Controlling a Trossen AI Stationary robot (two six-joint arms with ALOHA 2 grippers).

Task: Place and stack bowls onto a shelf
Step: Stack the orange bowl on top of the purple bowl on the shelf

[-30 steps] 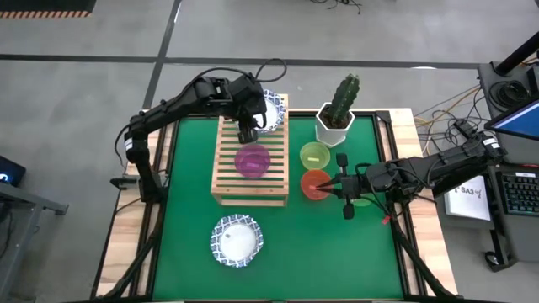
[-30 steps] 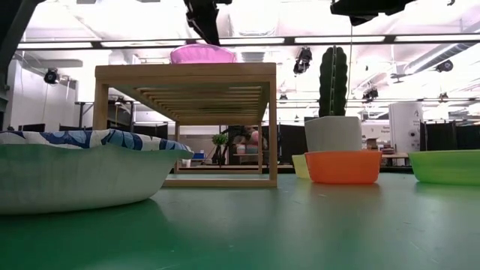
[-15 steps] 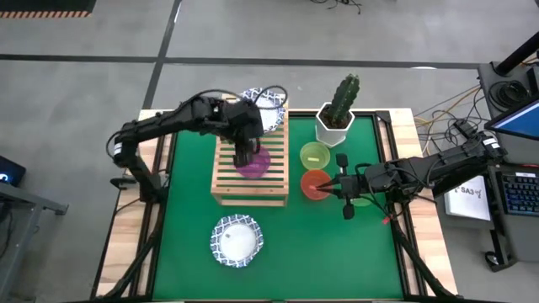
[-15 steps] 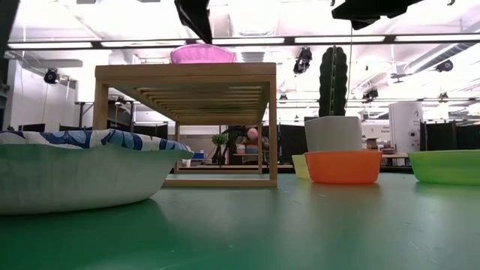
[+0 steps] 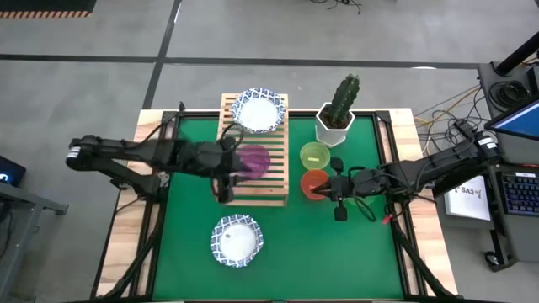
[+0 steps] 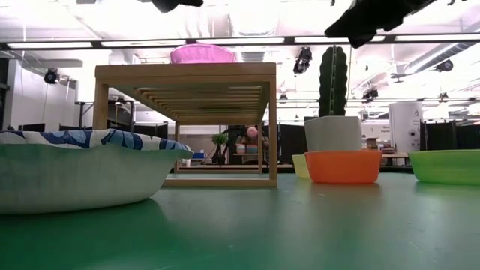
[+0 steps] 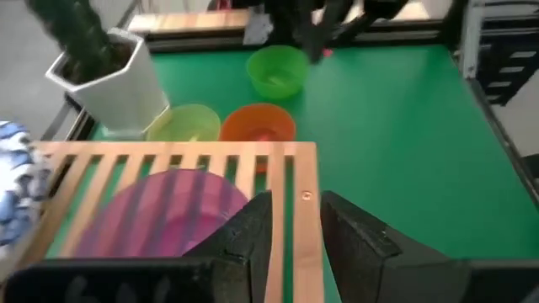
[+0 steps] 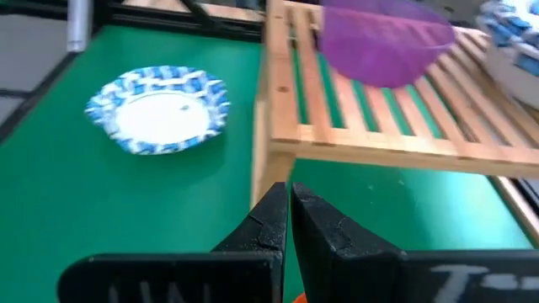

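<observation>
The wooden slatted shelf [image 5: 253, 181] stands on the green mat. A blue-rimmed white bowl [image 5: 258, 111] lies on its far end, and a purple bowl [image 5: 253, 160] sits upright on its middle slats. A second blue-rimmed bowl [image 5: 237, 241] rests on the mat near the front edge. Yellow-green [image 5: 315, 155], red-orange [image 5: 312, 183] and green [image 7: 276, 69] bowls stand on the mat right of the shelf. My left gripper [image 7: 296, 215] is slightly open and empty above the shelf's near left part. My right gripper [image 8: 289, 206] is shut and empty over the red-orange bowl.
A white hexagonal pot with a cactus [image 5: 335, 118] stands at the far right of the mat, behind the yellow-green bowl. The right arm crosses over the green bowl. Bare mat shows around the near bowl and along the front edge.
My left gripper has drawn back from the shelf's far end toward the near left, past the purple bowl. The blue-rimmed bowl it was beside now lies uncovered and flat on the shelf's far end. My right gripper has shifted slightly left, toward the red-orange bowl.
</observation>
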